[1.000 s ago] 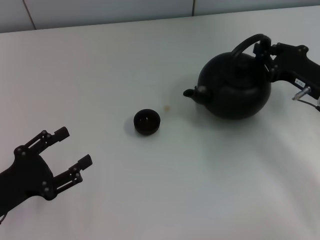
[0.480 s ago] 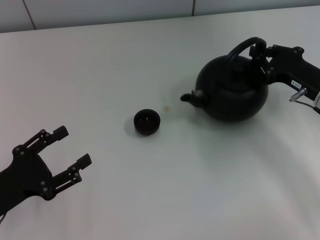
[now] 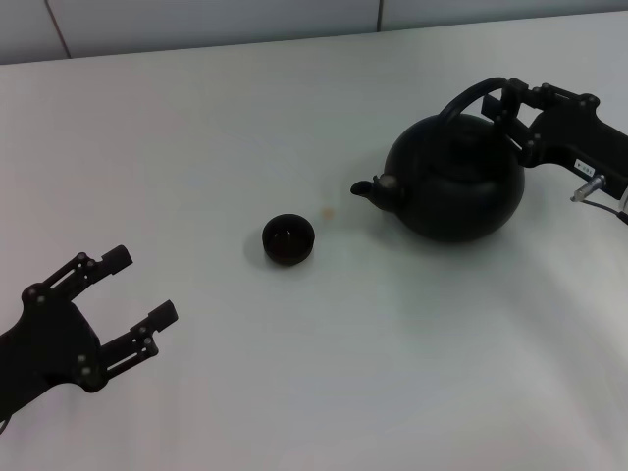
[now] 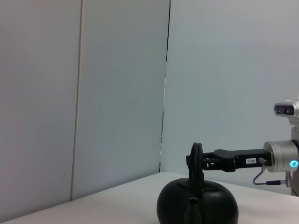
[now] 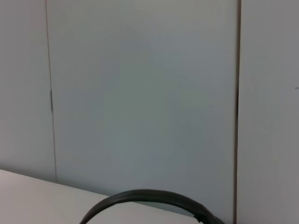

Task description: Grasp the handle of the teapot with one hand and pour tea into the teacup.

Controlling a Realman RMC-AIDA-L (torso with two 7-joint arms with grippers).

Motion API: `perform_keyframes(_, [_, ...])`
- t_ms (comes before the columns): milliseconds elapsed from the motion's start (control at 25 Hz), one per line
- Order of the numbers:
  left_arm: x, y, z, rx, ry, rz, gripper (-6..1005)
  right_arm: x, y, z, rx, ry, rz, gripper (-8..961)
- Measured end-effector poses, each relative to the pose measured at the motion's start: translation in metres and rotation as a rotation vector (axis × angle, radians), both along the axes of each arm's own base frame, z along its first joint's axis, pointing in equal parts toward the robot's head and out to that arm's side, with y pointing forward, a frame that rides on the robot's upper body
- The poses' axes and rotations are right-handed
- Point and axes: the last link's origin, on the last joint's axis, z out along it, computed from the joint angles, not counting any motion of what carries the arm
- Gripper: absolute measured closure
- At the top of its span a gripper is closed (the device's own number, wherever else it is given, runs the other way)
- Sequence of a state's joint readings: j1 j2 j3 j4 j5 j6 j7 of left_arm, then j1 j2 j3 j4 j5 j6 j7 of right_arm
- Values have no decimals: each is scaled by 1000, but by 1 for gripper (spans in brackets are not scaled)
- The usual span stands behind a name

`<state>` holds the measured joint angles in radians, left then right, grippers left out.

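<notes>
The right gripper [image 3: 510,106] is opening around the handle [image 3: 469,93] and has nudged the teapot [image 3: 451,177] a bit toward the teacup [image 3: 287,238] over the last second, spout leading. No pour yet (still well apart). The left gripper [image 3: 128,294] sits spread open, idle, above the worktop [image 3: 294,373].

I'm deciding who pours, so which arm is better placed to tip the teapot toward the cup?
The right. Its hand is already at the handle of the teapot, whose spout faces the cup. The left hand sits open, far from both.
</notes>
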<state>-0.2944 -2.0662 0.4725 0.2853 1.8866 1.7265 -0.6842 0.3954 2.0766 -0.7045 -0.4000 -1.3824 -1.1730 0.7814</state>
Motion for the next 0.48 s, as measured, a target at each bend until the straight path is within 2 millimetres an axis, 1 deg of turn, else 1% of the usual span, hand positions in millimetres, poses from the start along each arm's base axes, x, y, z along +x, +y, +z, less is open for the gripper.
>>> perform_keyframes(40, [0,0,0,0,0,0,192,1,-1,0,1,3,0,680])
perform_keyframes(80, [1,0,0,-1,-4,-5,192,3,-7,2,11,23,2,643])
perform_keyframes(120, [1,0,0,-1,-4,-5,192,3,-7,2,11,23,2,605])
perform_keyframes(240, [1,-1,1,1,-7,-12,192,8,-20,8,49,82,-4,492])
perform_keyframes(280, [2,-2,0,-1,-7,-14,192,12,-32,10,66,120,-7,454])
perform_keyframes(320, [2,-2,0,-1,-7,-14,192,12,-32,10,66,120,-7,417])
perform_keyframes(400, [1,-3,-3,-7,-6,-9,192,17,-47,10,75,157,-4,342])
perform_keyframes(440, [1,-3,-4,-11,-7,-5,192,17,-55,10,77,175,6,342])
perform_keyframes(480, [1,-4,-5,-14,-7,-1,192,17,-73,11,75,212,37,341])
